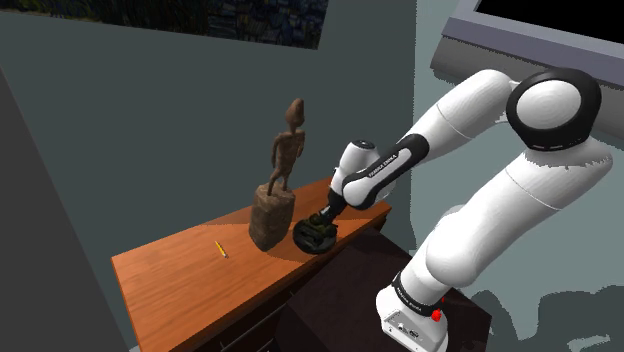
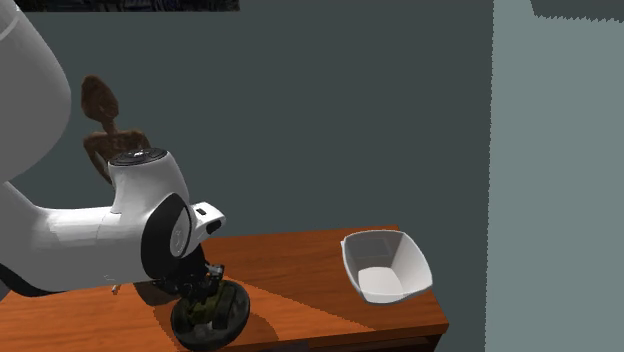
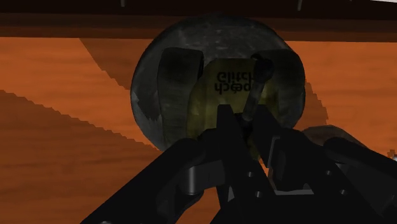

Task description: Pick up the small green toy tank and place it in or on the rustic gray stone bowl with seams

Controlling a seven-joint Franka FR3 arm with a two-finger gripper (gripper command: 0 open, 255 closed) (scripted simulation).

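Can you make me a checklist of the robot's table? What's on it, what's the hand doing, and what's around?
Surface: brown wooden table, partly in shadow.
Job's things: green tank inside the dark grey bowl, near the table's front edge.
Clutter: brown statue right beside the bowl; yellow pencil lying apart; white dish at the table's far end.
Gripper: gripper low over the bowl, right at the tank.
Cables: nothing seen.
Surroundings: dark grey-green wall behind the table, with a dark picture high on it.
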